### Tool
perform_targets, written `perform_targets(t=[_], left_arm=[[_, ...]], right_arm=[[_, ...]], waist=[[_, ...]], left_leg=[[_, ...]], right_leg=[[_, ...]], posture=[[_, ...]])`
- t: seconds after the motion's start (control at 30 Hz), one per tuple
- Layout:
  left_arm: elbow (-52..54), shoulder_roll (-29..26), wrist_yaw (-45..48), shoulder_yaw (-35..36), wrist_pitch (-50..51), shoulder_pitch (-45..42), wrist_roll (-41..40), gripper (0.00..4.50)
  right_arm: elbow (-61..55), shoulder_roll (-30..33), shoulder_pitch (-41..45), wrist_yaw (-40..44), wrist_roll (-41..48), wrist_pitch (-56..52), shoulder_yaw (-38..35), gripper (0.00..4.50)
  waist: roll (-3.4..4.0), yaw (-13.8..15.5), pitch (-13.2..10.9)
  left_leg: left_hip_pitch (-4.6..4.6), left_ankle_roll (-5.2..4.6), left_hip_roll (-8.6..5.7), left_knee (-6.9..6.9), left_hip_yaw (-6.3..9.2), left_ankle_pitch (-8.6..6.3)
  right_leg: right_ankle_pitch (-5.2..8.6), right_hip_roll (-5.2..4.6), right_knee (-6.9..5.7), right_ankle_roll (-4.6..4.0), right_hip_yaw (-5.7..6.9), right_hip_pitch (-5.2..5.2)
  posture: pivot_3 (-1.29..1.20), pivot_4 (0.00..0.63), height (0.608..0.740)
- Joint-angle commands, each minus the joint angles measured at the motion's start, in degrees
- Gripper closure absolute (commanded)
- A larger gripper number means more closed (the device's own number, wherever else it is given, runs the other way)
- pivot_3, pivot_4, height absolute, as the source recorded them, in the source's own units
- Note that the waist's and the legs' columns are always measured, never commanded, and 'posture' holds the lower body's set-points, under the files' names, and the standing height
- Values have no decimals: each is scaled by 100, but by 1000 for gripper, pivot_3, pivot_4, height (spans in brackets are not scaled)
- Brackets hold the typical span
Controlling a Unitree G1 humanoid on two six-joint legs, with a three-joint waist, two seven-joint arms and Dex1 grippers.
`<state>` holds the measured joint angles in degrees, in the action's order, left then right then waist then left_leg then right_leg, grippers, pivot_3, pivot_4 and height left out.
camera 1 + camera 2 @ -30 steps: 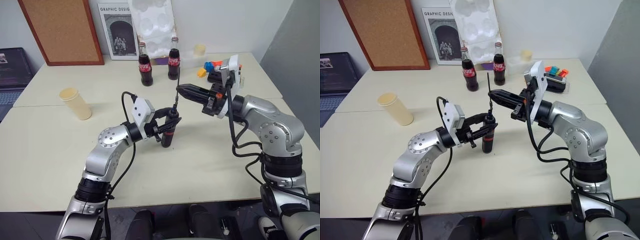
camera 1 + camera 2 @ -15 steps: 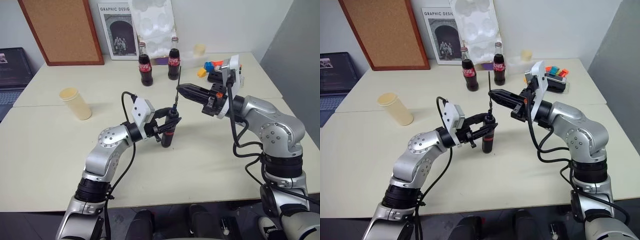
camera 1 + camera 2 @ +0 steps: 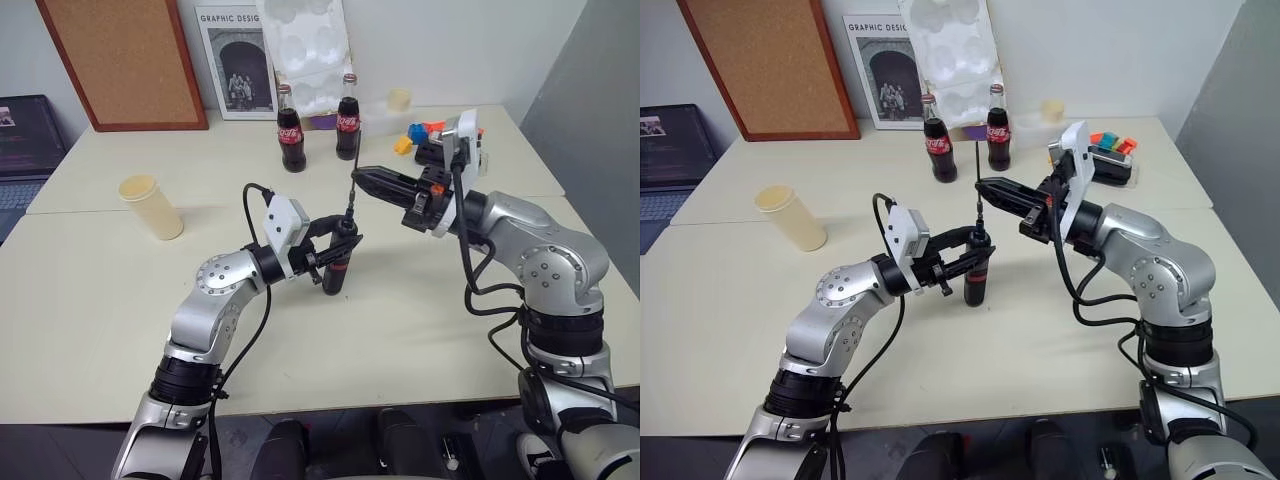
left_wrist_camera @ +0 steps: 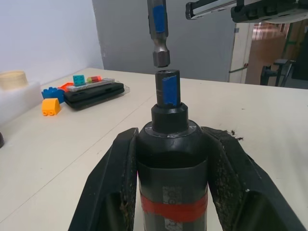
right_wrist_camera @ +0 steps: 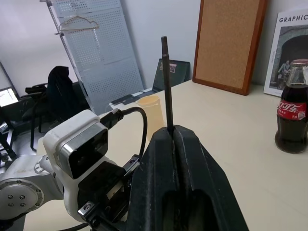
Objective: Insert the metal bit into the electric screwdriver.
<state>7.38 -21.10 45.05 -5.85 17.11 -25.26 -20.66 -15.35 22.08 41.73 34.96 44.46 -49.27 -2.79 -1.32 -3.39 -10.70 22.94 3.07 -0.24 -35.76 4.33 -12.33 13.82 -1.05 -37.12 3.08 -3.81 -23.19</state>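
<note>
— Where's the electric screwdriver (image 3: 337, 262)?

— Upright near the middle of the cream table (image 3: 90, 300), clamped between the two black fingers (image 4: 113, 192) of the left gripper (image 3: 335, 252). The fingers press on either side of the black body, just above the red band, and the narrow nose points up. From the head views I can't tell whether its base touches the table.

— And the metal bit (image 4: 158, 31)?

— Pinched in the right gripper (image 3: 362, 180), whose fingers are clenched together on it. It hangs vertical, one end sticking up above the fingertips (the right wrist view shows that thin rod rising from between them), the thicker hex end pointing down.

— Is it in the socket?

— No. In the left wrist view the lower end of the bit sits right above the mouth of the nose, close to in line with it, with a small gap between the two. Both carry a patch of blue.

— What else is on the table?

— Two cola bottles (image 3: 290, 130) stand towards the far edge, with a poster (image 3: 238, 72) and a corkboard (image 3: 125, 60) leaning on the wall behind them. A pale yellow cup (image 3: 150, 206) stands off to the robot's left. On the far right lie coloured toy blocks (image 3: 415, 135) beside a flat black case (image 4: 94, 91).
</note>
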Motion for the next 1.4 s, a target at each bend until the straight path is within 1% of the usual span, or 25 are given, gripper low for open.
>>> perform_targets(t=[0.03,1.4], left_arm=[[-206,-120,-60,-39,195,171,151,2826],[-147,-155,-67,-34,209,214,131,2826]], right_arm=[[-217,6,121,-3,185,27,-160,4461],[-320,-52,-123,-98,268,-33,-81,4461]], waist=[[0,0,0],[0,-1,0]], left_leg=[[0,0,0,0,0,0],[0,0,0,0,0,0]], right_leg=[[0,0,0,0,0,0],[3,0,2,-5,0,0]], posture=[[0,150,740],[0,150,740]])
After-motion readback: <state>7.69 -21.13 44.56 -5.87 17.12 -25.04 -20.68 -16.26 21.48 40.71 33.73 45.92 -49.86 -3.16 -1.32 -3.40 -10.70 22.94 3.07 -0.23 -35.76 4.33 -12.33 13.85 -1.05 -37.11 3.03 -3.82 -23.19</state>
